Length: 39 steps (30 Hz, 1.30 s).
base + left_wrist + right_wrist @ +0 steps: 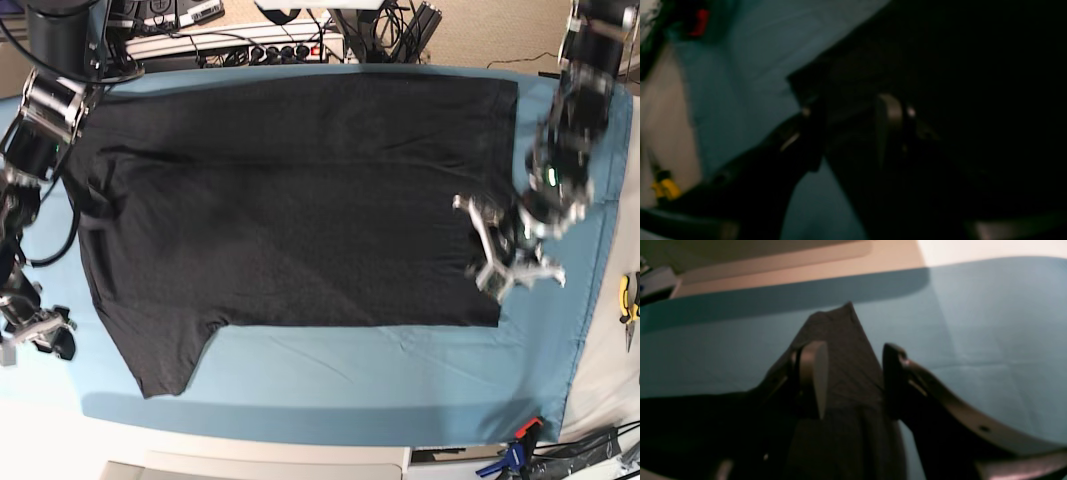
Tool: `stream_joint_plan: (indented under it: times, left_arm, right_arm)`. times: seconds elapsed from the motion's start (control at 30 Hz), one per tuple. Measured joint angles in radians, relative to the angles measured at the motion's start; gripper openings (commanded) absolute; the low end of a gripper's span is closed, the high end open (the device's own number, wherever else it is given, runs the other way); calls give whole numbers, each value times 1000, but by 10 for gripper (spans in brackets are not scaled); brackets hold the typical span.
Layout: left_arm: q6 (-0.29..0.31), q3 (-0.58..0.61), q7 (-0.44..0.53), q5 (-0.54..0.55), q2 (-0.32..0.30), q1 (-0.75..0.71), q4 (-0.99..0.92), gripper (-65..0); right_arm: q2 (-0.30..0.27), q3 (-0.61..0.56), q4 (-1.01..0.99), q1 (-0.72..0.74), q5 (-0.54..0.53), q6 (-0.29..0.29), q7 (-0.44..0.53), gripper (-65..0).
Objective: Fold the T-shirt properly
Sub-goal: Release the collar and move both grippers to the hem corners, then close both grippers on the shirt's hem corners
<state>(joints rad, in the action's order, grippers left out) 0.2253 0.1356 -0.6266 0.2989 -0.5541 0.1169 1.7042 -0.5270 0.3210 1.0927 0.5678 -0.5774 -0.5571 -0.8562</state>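
Note:
The black T-shirt [290,200] lies spread flat on the teal table cloth [380,380], with one sleeve [160,370] pointing to the front left. My left gripper [482,245] is open at the shirt's right edge. In the left wrist view its fingers [893,113] stand apart with dark cloth [940,66] between and behind them. My right gripper [40,333] is at the far left, beside the shirt's edge. The right wrist view shows this gripper [853,373] open, with a pointed corner of the shirt [840,340] between the fingers. Whether they touch the cloth I cannot tell.
A power strip and cables [250,45] run along the back edge. A yellow-handled tool [628,300] lies off the cloth at the right, and a clamp [515,440] sits at the front right corner. Bare teal cloth [990,323] stretches beyond the sleeve.

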Motion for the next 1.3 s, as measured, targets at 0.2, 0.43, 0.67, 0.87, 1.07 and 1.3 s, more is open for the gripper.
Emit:
stream_joint_plan:
  times: [0.2, 0.43, 0.67, 0.87, 1.07, 1.3]
  left_arm:
    - [85, 0, -44, 142, 36, 237, -286, -384]
    - [111, -2, -74, 249, 48, 508, -722, -384]
    - [190, -3, -84, 337, 66, 693, -1136, -384]
    - [172, -52, -83, 321, 71, 690, -1183, -384]
    - [153, -162, -111, 305, 71, 632, -1189, -384]
    - [153, -183, -114, 308, 77, 612, -1189, -384]
  right_arm:
    - [32, -92, -152, 100, 5, -35, 0, -376]
    - [90, -158, -177, 152, 79, -32, 28, -376]
    - [180, -160, -177, 153, 240, 17, 80, -376]
    - [216, -162, -177, 153, 382, 72, 87, -376]
    - [228, -297, -177, 153, 500, 183, 109, -376]
    - [236, -470, -177, 153, 634, 327, 119, -376]
